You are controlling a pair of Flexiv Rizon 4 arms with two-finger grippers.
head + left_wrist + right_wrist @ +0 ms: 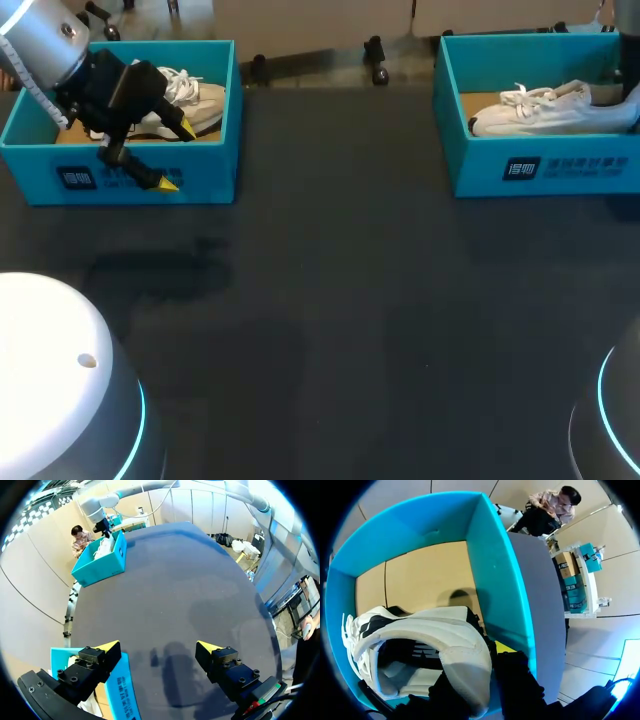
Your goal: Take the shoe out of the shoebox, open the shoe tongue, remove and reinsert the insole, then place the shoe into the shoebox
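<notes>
Dark tabletop with a teal left shoebox at 10 o'clock and a right shoebox at 2 o'clock.
The left gripper hung over the left shoebox's front wall, jaws spread wide on nothing, with a second sneaker inside. The white sneaker lay in the right shoebox, toe toward 9 o'clock, with the right gripper at its heel, closed on the shoe.

Three cameras
Head looks down on table; left wrist faces the distant right shoebox; right wrist close inside it.
</notes>
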